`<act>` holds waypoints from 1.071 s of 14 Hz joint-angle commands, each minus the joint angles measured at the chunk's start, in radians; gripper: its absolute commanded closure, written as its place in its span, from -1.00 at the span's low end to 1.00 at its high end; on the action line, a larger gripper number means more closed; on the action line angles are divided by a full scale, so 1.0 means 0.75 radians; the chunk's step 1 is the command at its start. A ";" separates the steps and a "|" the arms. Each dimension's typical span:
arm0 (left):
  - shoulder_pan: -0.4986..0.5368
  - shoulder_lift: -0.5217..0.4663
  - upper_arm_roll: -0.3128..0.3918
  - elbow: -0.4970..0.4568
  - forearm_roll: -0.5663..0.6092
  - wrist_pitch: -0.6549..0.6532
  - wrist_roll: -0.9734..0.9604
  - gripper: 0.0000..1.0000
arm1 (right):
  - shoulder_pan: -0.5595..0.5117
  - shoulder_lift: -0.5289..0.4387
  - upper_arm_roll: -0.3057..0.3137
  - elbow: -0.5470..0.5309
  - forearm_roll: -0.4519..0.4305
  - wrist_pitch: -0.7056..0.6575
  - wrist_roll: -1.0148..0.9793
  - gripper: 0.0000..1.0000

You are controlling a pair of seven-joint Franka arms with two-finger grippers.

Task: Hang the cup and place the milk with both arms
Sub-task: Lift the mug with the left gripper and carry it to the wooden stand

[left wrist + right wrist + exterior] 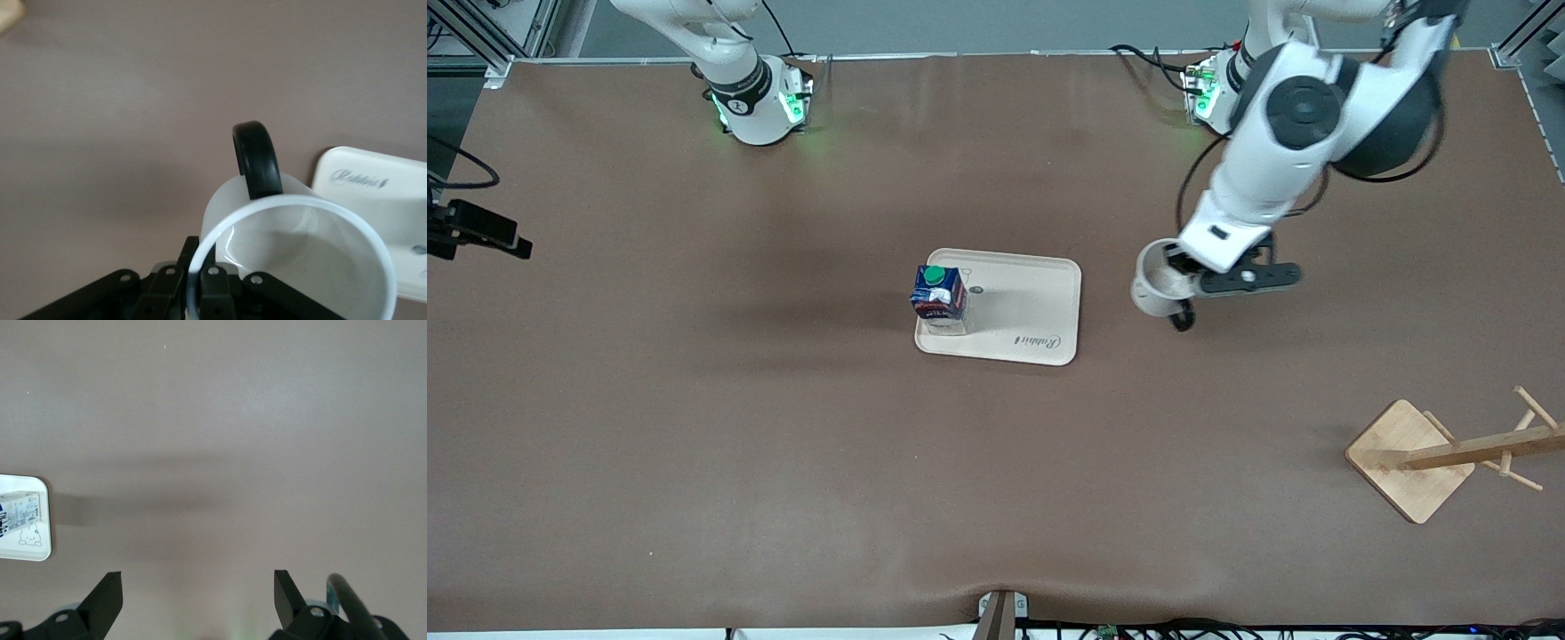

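Observation:
My left gripper (1180,268) is shut on the rim of the white cup (1158,283) and holds it tilted above the table, beside the tray toward the left arm's end. In the left wrist view the fingers (212,277) pinch the cup's rim (293,247), and its black handle (257,160) points away from the gripper. The smiley face is hidden. The dark blue milk (939,293) with a green cap stands upright on the cream tray (1040,311). My right gripper (197,593) is open and empty over bare table, at the left edge of the front view.
A wooden cup rack (1476,449) with pegs stands on its square base (1400,462), nearer the front camera at the left arm's end. The tray's corner shows in the left wrist view (373,193) and in the right wrist view (23,550).

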 commanded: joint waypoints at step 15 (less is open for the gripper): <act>0.833 0.180 -0.007 0.502 -0.033 -0.233 1.241 1.00 | -0.015 0.065 0.015 0.005 0.086 0.269 0.010 -1.00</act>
